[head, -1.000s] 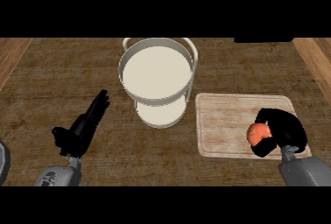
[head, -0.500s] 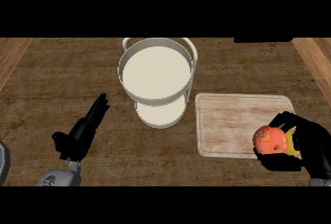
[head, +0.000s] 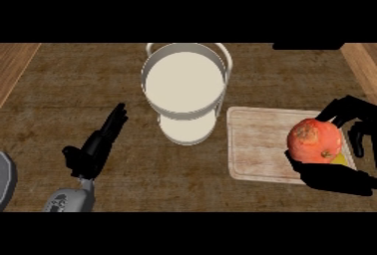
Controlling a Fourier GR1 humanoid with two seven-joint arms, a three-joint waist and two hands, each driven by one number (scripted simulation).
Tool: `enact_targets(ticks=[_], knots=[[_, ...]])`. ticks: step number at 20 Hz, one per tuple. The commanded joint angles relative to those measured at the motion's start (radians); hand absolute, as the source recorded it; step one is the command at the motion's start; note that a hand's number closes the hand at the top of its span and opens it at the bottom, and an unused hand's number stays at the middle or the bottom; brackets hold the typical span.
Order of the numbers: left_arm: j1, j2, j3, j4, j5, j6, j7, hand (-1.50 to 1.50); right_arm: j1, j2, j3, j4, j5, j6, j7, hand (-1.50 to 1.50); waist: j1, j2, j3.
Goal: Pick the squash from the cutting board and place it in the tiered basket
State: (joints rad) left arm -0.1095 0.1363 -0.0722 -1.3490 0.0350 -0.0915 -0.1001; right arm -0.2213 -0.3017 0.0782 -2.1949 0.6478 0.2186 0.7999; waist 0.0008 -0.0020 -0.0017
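Right robot hand (head: 333, 174) curled round squash (head: 315, 140) | squash: round, orange-red, mottled | over cutting board (head: 258, 144)

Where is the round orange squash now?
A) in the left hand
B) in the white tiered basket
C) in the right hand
C: the black right hand curls round the round orange squash at the right end of the pale wooden cutting board.
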Motion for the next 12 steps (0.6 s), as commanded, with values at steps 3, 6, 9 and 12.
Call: enact_targets(ticks=[3, 6, 9, 12], knots=[[0.02, -0.034, -0.038, -0.03, -0.034, 0.017, -0.004, 0.0, -0.365, 0.096, 0.04, 0.062, 0.001, 0.078, 0.288, 1.5, 0.013, 0.001, 0.0], [-0.035, -0.042, -0.014, 0.063, -0.024, 0.01, -0.021, 0.0, -0.581, 0.122, 0.014, 0.258, 0.006, 0.085, 0.312, 1.5, 0.016, 0.005, -0.001], [0.028, 0.005, -0.008, -0.051, 0.005, -0.037, 0.024, 0.0, -0.651, 0.192, 0.026, 0.411, 0.06, 0.011, 0.301, 1.5, 0.023, 0.003, 0.0], [-0.016, 0.009, 0.011, -0.024, 0.002, -0.027, 0.05, 0.0, -0.736, 0.236, -0.006, 0.579, 0.062, -0.041, 0.242, 1.5, 0.023, 0.005, 0.001]])
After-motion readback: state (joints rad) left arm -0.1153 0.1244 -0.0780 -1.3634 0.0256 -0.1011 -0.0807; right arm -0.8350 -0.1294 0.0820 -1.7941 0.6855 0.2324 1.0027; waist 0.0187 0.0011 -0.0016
